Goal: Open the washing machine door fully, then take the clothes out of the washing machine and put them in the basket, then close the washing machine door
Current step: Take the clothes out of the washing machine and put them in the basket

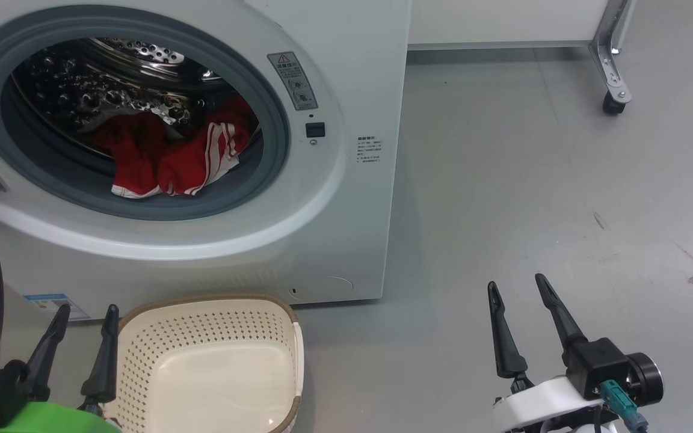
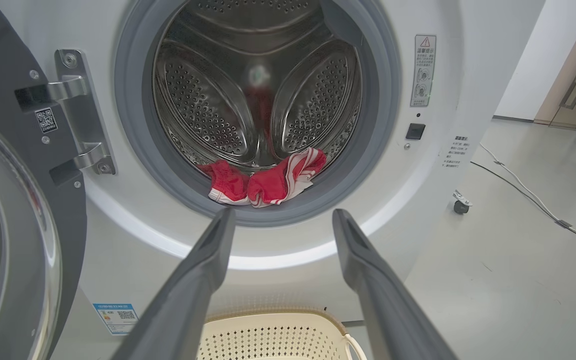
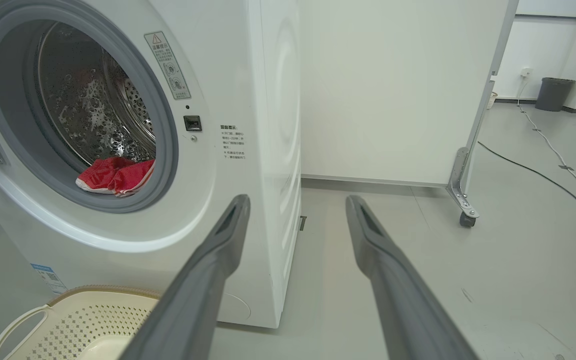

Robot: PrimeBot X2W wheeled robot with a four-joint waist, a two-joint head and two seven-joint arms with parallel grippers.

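Red white-striped clothes lie inside white front-loading washing machine, black-rimmed round door open. Cream perforated basket in front of it. Left gripper, right gripper wide, empty.

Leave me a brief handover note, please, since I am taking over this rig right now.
Left hand: open, empty, beside the cream perforated plastic basket, which sits empty on the floor before the big white front-loading washing machine.
Right hand: open, empty, above the floor right of the machine.
Round black-rimmed glass door: swung open.
Bright red white-striped fabric clothes: at the front of the steel drum.
Done: door opened.
Left: clothes into basket, close door.
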